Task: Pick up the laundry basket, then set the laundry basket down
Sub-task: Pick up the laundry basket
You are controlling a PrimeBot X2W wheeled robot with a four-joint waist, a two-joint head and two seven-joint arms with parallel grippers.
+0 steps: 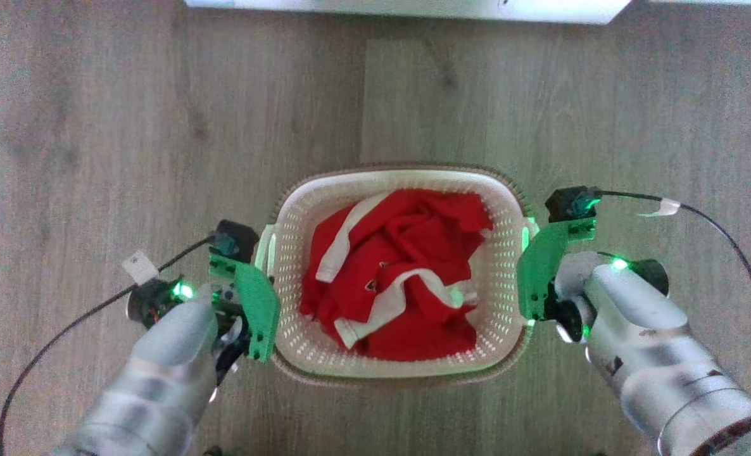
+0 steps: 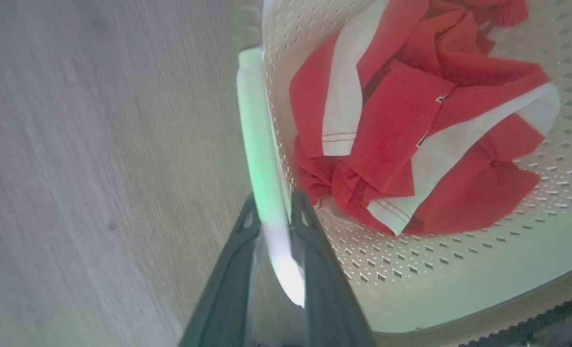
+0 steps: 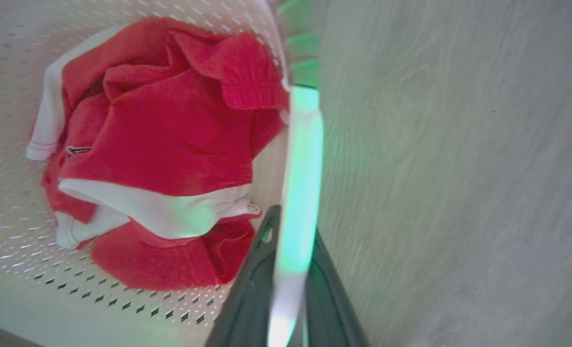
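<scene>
The cream-white perforated laundry basket (image 1: pixel 299 215) with its brown rim is in the middle of the head view, between my two arms. A crumpled red-and-white garment (image 1: pixel 401 272) lies inside it. My left gripper (image 2: pixel 272 202) is shut on the basket's white left handle (image 2: pixel 259 144), one dark finger on each side of it. On the opposite side, my right gripper (image 3: pixel 293 217) is shut on the white right handle (image 3: pixel 303 159). The head view shows the left gripper (image 1: pixel 266 266) and the right gripper (image 1: pixel 527 253) pressed against the basket's sides. Whether the basket touches the floor I cannot tell.
Grey-brown wood floor (image 1: pixel 128 126) surrounds the basket on all sides. The base of a white appliance or cabinet (image 1: pixel 413 7) runs along the far edge. Black cables (image 1: pixel 46 342) (image 1: pixel 730 240) trail from the left wrist and the right wrist.
</scene>
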